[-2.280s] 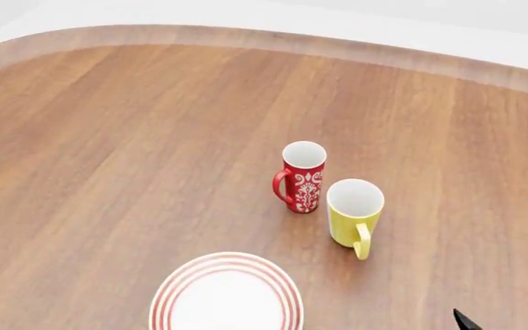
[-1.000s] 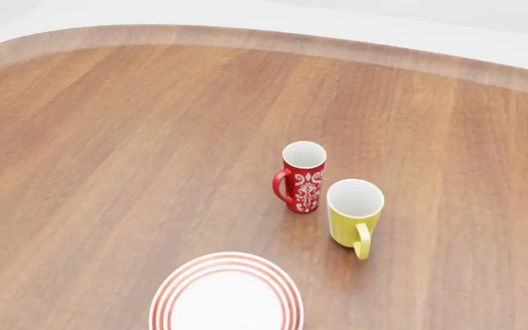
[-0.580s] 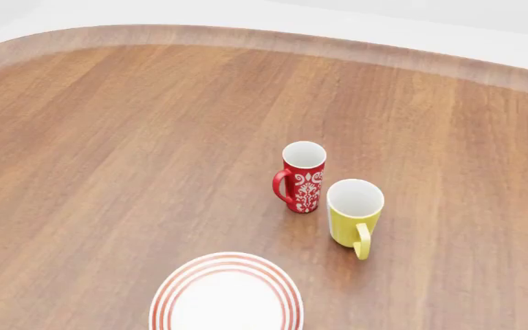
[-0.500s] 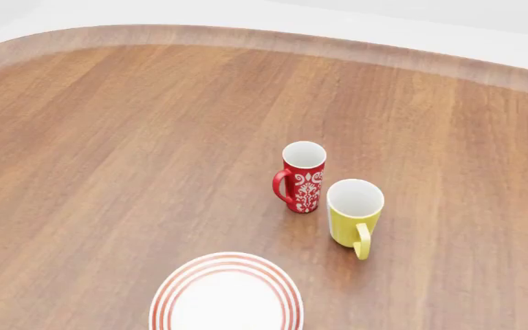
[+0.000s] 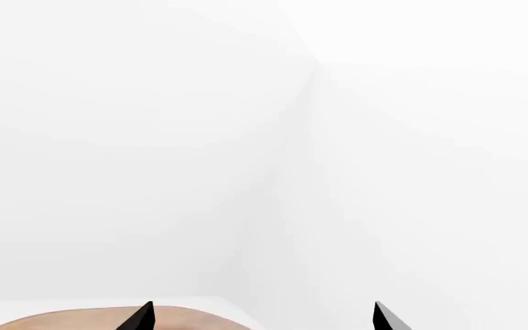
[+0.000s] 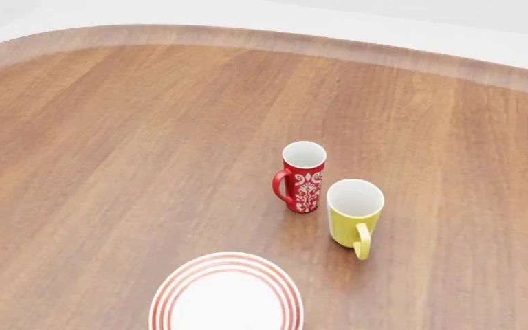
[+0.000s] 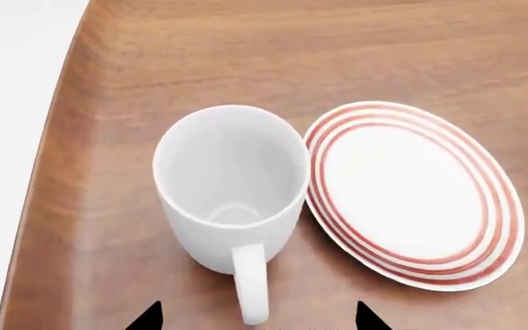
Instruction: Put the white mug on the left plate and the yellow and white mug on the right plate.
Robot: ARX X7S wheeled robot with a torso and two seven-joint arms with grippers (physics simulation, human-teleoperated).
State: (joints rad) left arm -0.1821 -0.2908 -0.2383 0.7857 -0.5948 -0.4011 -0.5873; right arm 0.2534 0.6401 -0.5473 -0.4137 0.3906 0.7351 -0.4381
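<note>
The white mug (image 7: 230,185) stands upright near the table's edge, touching or almost touching a red-ringed white plate (image 7: 414,192). Its handle (image 7: 252,282) points between the fingertips of my right gripper (image 7: 258,320), which is open and empty just short of the mug. The yellow and white mug (image 6: 354,214) stands mid-table in the head view, handle toward me. Another view of a red-ringed plate (image 6: 226,292) lies at the head view's near edge; I cannot tell which plate is left or right. My left gripper (image 5: 264,317) is open, empty and faces a white wall.
A tall red mug with a white pattern (image 6: 302,177) stands right beside the yellow mug, on its far left. The wooden table (image 6: 108,151) has a curved far edge. A bit of table edge (image 5: 80,322) shows under the left gripper. Neither gripper shows in the head view.
The dark tip of my right gripper, at the head view's bottom right 2.3 s ago, has left that view. The mugs and plate have not moved.
</note>
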